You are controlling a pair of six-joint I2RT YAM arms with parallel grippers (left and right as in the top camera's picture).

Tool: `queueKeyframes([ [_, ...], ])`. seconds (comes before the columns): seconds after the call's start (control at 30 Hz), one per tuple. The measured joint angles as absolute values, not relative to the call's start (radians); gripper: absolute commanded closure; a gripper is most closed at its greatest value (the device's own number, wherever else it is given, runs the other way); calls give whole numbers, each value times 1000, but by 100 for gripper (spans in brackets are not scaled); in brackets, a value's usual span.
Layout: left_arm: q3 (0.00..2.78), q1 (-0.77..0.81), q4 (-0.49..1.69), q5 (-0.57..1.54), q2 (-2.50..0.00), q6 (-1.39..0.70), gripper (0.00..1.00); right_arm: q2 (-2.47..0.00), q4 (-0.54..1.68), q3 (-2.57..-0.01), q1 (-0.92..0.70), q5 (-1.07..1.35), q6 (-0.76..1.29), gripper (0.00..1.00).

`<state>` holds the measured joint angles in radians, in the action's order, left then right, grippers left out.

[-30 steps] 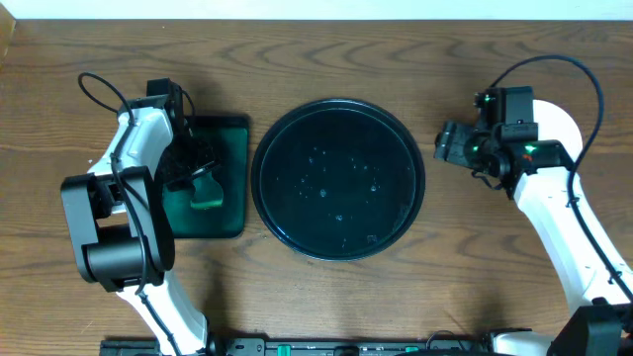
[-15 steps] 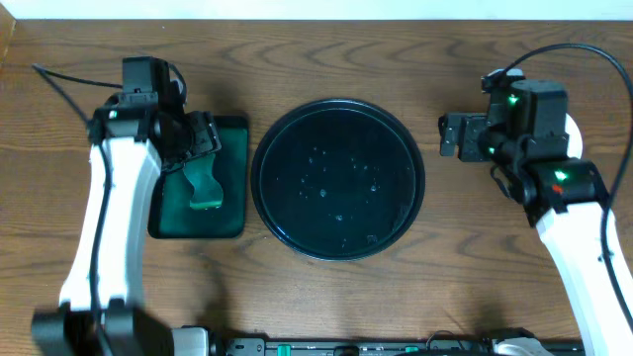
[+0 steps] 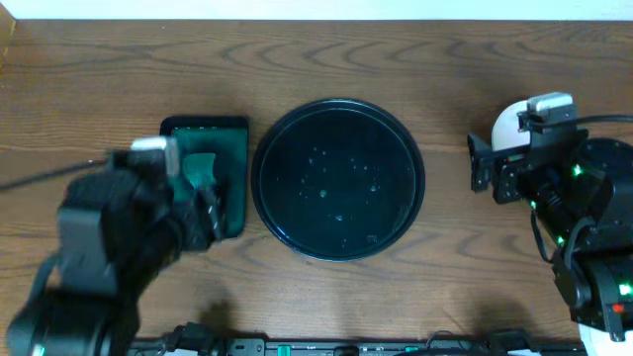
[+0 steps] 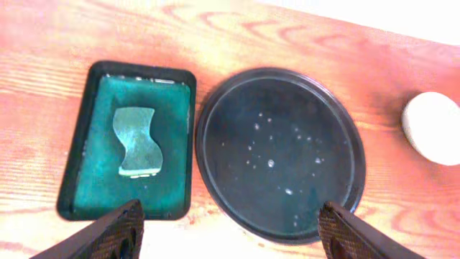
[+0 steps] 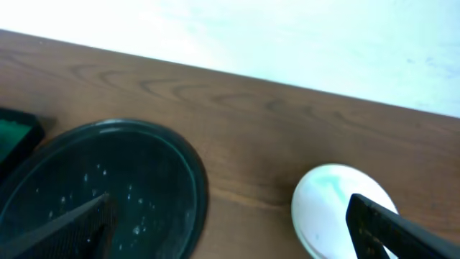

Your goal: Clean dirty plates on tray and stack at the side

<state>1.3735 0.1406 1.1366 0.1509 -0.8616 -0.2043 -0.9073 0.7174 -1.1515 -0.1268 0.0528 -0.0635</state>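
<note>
The round black tray (image 3: pixel 336 178) lies mid-table with only water droplets on it; it also shows in the left wrist view (image 4: pixel 280 151) and the right wrist view (image 5: pixel 108 187). A pale plate (image 5: pixel 334 208) with a faint teal smear sits on the wood to the tray's right, seen small in the left wrist view (image 4: pixel 433 128). I cannot tell whether others lie under it. The right arm partly hides it from overhead. My left gripper (image 4: pixel 230 234) hangs open and high, over the green tray. My right gripper (image 5: pixel 233 230) is open between tray and plate, holding nothing.
A rectangular dark green tray (image 4: pixel 86 144) holding a teal sponge (image 4: pixel 136 140) lies left of the black tray. The left arm (image 3: pixel 109 237) looms blurred at the front left. The right arm (image 3: pixel 554 188) stands at the right edge.
The left arm lifted off the green tray and swung back to the front left. The right arm drew back to the right, away from the black tray, its jaws spreading wider.
</note>
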Motion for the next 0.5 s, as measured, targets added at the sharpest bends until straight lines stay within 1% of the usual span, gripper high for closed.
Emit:
queueKeyframes([
  [0.2, 1375, 141, 1219, 150, -651, -204, 18, -892, 794, -1151, -127, 52, -63, 1],
  [0.5, 1377, 141, 1349, 150, -381, -204, 18, -897, 836, -1151, -127, 52, 0, 1],
])
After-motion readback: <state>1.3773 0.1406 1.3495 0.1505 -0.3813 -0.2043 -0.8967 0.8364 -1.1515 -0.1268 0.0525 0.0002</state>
